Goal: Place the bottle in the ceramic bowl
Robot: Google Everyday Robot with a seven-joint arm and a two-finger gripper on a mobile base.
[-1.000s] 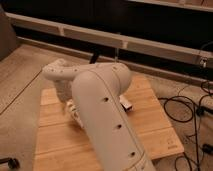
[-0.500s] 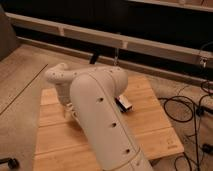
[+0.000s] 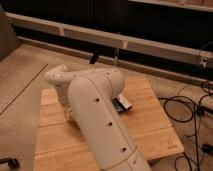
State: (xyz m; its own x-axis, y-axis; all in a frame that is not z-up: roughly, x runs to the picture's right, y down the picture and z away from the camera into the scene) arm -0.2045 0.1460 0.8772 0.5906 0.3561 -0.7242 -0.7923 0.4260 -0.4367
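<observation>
My large white arm [image 3: 100,115] fills the middle of the view and covers most of the wooden board [image 3: 145,130]. Its wrist bends down at the board's left side, where my gripper [image 3: 69,110] hangs low over the wood, mostly hidden behind the arm. The bottle and the ceramic bowl are both out of sight, possibly behind the arm.
A dark-and-white oblong item [image 3: 123,104] lies on the board just right of the arm. Black cables [image 3: 192,107] trail over the floor to the right. A long pale ledge [image 3: 150,45] and a dark wall run behind the board.
The arm has lowered slightly toward the board. The dark-and-white item has stayed where it was.
</observation>
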